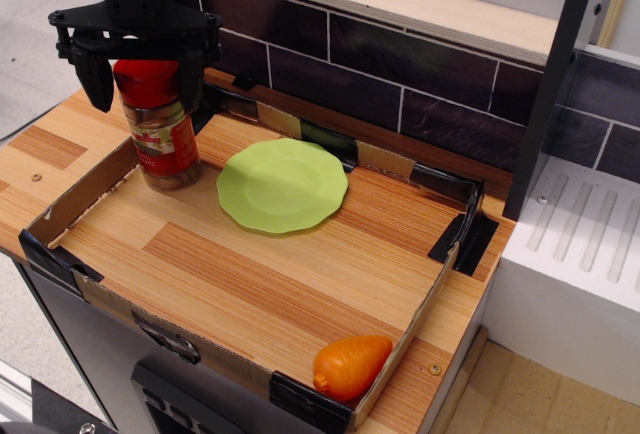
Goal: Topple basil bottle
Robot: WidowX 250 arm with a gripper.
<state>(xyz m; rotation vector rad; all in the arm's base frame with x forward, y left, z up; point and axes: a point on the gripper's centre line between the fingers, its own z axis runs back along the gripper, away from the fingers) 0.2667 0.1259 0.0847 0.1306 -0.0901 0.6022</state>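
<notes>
Basil bottle (163, 134) upright in tray corner
Clear plastic cylinder, red cap, brownish contents; black jaws spread astride the cap.

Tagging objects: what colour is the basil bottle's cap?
Red, on the basil bottle, clearest in the observation.image view.

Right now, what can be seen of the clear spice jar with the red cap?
The clear plastic basil bottle stands upright in the tray's far left corner, beside the green plate. It has a wide red screw cap, a red-and-white label and brownish contents. The open black gripper straddles its cap; contact cannot be told.
</notes>
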